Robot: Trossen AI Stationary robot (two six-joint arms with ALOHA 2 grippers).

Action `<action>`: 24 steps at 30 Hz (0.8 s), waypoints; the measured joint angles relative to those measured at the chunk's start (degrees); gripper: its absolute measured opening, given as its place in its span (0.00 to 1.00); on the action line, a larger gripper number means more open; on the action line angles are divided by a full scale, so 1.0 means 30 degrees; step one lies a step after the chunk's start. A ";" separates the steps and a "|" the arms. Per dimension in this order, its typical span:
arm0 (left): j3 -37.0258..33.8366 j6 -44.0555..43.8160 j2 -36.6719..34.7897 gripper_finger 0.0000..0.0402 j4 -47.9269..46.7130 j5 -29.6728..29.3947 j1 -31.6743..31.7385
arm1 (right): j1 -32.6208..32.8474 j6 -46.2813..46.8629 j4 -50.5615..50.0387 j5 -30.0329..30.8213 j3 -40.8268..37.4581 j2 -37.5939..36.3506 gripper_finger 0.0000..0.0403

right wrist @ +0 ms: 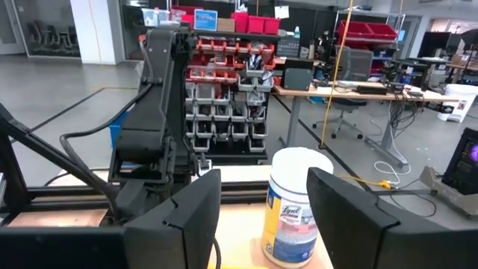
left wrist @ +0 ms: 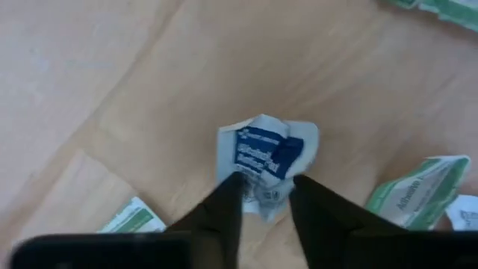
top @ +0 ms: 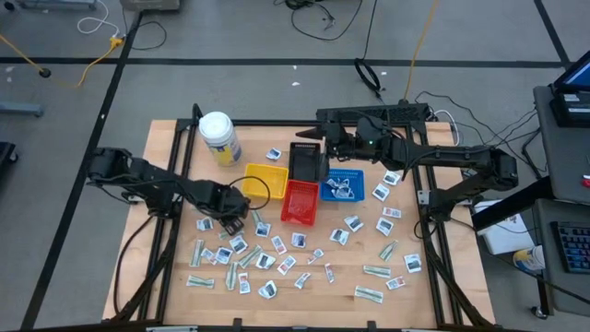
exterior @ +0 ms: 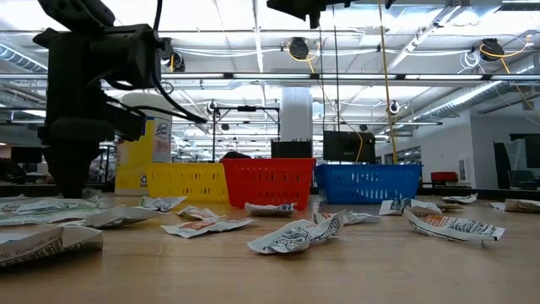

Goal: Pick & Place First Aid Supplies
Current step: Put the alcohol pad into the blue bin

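On wood table [top: 166, 138], left gripper [left wrist: 265, 190] jaws pinching crumpled white-blue packet [left wrist: 265, 153]; right gripper [right wrist: 261, 202] jaws spread, empty.

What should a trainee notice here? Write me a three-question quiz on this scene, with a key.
1. True or false: the right pincer holds a packet.
2. Pick one. The left pincer grips: A) a white packet with blue print; B) a green-grey wrapper; C) the jar.
3. In the low view, which tray stands between the yellow tray and the blue tray?

Key:
1. False; its fingers stand apart with nothing between them.
2. A.
3. The red tray.
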 joint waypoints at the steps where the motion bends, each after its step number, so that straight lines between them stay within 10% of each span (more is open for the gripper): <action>1: -0.0007 0.0000 0.0004 0.20 0.0016 0.0012 0.0000 | 0.0009 0.0000 0.0116 0.0000 0.0000 0.0000 0.49; 5: -0.0017 0.0213 -0.0144 0.03 -0.0124 0.0283 0.0017 | 0.0001 0.0003 0.0631 0.0007 0.0000 0.0000 0.49; 24: 0.0828 0.6062 -1.0656 0.00 0.1746 -0.0923 0.0255 | 0.0038 0.0813 -0.0487 -0.0066 0.0000 0.0000 0.49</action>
